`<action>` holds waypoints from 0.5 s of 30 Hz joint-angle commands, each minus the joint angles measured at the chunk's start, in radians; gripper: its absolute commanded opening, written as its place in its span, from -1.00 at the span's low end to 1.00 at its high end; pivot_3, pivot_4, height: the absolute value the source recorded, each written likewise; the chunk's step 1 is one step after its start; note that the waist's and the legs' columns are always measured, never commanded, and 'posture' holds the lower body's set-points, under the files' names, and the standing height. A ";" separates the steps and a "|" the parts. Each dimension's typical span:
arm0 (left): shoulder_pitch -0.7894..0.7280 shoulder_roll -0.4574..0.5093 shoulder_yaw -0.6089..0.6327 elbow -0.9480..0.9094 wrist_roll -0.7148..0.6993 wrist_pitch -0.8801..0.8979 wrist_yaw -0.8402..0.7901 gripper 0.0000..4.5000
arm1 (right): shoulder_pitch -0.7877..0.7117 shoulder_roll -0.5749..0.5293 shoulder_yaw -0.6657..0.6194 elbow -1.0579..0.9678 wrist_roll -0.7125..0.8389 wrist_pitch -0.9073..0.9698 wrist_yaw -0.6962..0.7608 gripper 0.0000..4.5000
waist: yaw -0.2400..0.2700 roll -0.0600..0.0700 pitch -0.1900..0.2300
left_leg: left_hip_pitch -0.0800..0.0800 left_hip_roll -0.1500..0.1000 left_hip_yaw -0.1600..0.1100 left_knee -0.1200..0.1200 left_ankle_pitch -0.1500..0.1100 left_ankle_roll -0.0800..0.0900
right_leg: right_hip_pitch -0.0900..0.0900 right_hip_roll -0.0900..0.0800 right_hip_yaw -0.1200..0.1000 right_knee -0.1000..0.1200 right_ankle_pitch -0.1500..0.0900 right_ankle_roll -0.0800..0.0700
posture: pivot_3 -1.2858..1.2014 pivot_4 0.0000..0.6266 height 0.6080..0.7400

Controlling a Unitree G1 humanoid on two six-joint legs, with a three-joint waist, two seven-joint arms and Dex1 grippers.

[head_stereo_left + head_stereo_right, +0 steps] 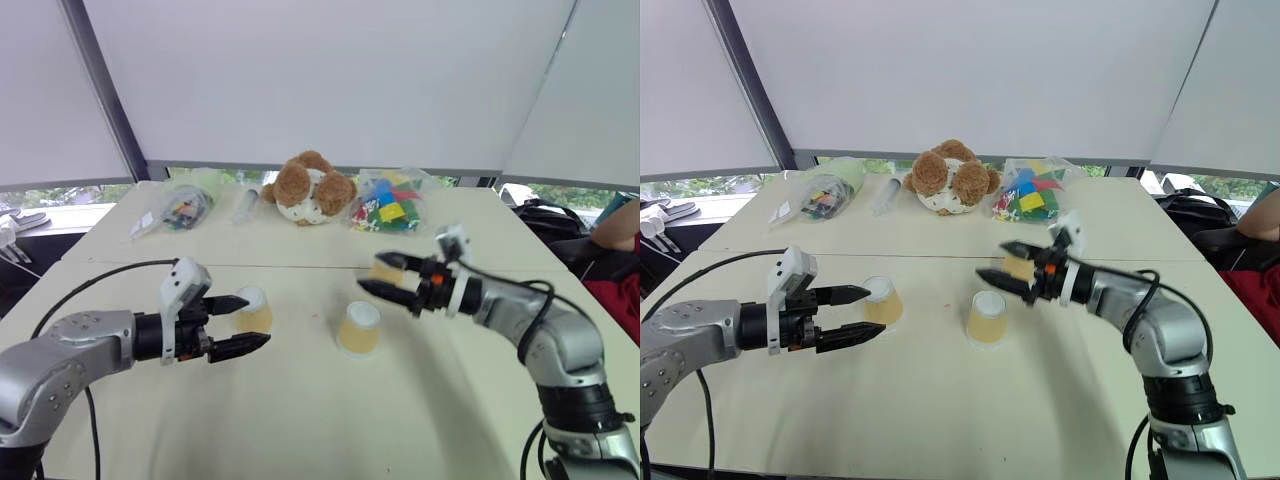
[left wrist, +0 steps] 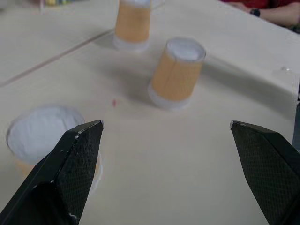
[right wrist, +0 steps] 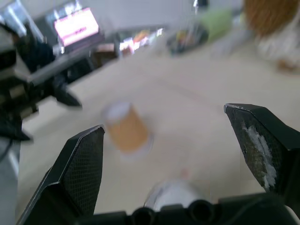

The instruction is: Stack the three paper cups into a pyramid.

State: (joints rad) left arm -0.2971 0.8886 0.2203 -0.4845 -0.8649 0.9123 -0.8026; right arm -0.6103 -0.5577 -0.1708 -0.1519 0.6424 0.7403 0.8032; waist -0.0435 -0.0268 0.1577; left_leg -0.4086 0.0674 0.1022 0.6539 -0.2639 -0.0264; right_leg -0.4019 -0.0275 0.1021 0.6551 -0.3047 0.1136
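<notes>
Three paper cups stand upside down on the cream table, apart from one another. The left cup sits right at the tips of my left gripper, which is open; in the left wrist view that cup lies beside and partly behind one finger. The middle cup stands free between the arms. The third cup stands farther back, partly hidden by my right gripper, which hangs open above the table with nothing between its fingers.
A brown teddy bear sits at the table's far side between a bag of coloured blocks and other clear bags. A black cable curves over the table on the left. A person's arm shows at the right edge.
</notes>
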 commanded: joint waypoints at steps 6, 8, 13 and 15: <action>-0.045 -0.018 -0.026 -0.003 0.008 -0.015 0.002 1.00 | -0.190 0.059 0.071 0.545 -0.304 -0.430 -0.120 0.98 | -0.005 0.000 0.000 | 0.000 0.000 0.001 0.000 0.000 0.000 | -0.001 0.000 0.000 0.000 0.000 0.000 | 0.03 -0.52 1.00; -0.035 -0.019 -0.027 -0.008 0.015 -0.016 0.008 1.00 | -0.227 0.086 0.087 0.659 -0.338 -0.501 -0.111 0.98 | -0.005 0.000 0.000 | 0.000 0.000 0.001 -0.001 0.001 -0.001 | -0.001 0.000 0.000 0.000 0.000 0.000 | 0.03 -0.52 1.00; -0.025 -0.033 -0.005 -0.026 -0.006 -0.006 0.038 1.00 | -0.278 0.134 0.100 0.829 -0.388 -0.607 -0.100 0.98 | -0.013 0.000 0.000 | -0.001 0.000 0.001 -0.003 0.005 -0.009 | -0.003 0.000 0.000 0.000 0.000 0.000 | 0.03 -0.52 1.00; -0.010 -0.032 -0.001 -0.034 -0.006 -0.006 0.045 1.00 | -0.285 0.142 0.101 0.862 -0.401 -0.631 -0.095 0.98 | -0.014 0.001 0.000 | -0.001 0.000 0.001 -0.003 0.005 -0.009 | -0.002 0.000 0.000 0.000 0.000 0.000 | 0.03 -0.52 1.00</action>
State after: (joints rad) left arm -0.3126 0.8528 0.1855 -0.4852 -0.8597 0.9122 -0.7616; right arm -0.8646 -0.4106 -0.0595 0.7115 0.2487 0.1475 0.7029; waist -0.0579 -0.0263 0.1580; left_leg -0.4094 0.0676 0.1029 0.6514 -0.2588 -0.0351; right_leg -0.4042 -0.0276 0.1025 0.6551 -0.3046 0.1139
